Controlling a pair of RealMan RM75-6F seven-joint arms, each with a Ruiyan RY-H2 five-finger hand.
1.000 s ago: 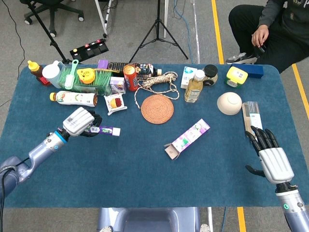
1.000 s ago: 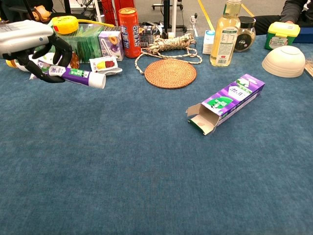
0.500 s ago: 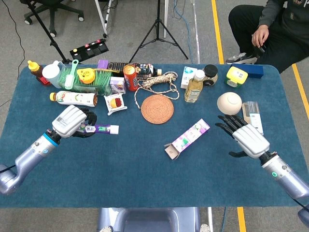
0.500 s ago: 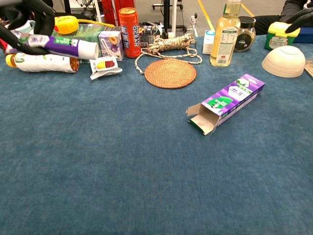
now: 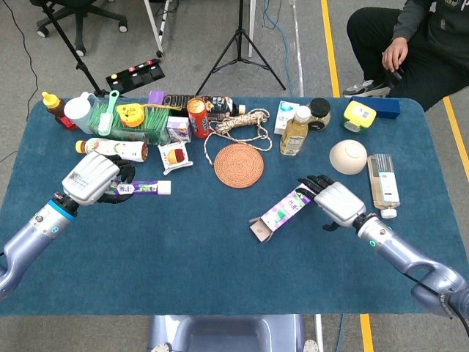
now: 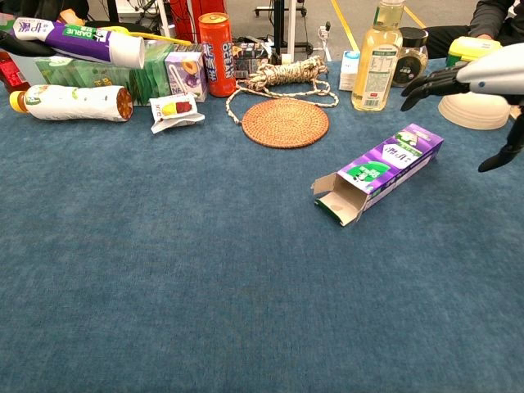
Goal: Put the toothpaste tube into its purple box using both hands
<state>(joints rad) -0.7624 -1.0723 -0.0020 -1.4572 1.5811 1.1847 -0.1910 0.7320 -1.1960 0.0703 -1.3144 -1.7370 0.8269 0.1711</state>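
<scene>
My left hand (image 5: 94, 178) grips the purple-and-white toothpaste tube (image 5: 141, 189) and holds it lifted off the cloth at the left, cap end pointing right; in the chest view the tube (image 6: 80, 41) shows high at the upper left. The purple box (image 5: 283, 208) lies in the middle of the table with its open flap end toward the near left, as the chest view (image 6: 379, 169) also shows. My right hand (image 5: 337, 202) hovers with spread fingers just over the box's far right end, holding nothing.
A woven round coaster (image 5: 239, 164), a coiled rope (image 5: 240, 122), a red can (image 5: 197, 117), a juice bottle (image 5: 294, 130), a white bowl (image 5: 347, 156) and several packets line the back. A clear bottle (image 5: 384, 185) lies at the right. A seated person (image 5: 410, 37) is beyond the table.
My left hand has raised the tube off the table. My right hand has swept from the right edge leftward to the box's far end.
</scene>
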